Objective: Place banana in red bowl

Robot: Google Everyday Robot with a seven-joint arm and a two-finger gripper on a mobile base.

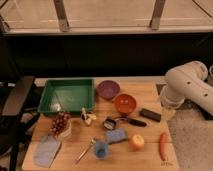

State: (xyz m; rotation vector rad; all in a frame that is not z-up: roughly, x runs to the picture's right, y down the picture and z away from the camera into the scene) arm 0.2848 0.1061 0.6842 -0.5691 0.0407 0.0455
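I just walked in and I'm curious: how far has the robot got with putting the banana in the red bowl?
Nothing looks done: the small pale-yellow toy banana lies on the wooden table, left of the glossy orange-red bowl, which holds no banana. Nothing is in hand: the white robot arm sits at the table's right edge, its gripper partly in view. Left to do: reach, grasp, carry, release.
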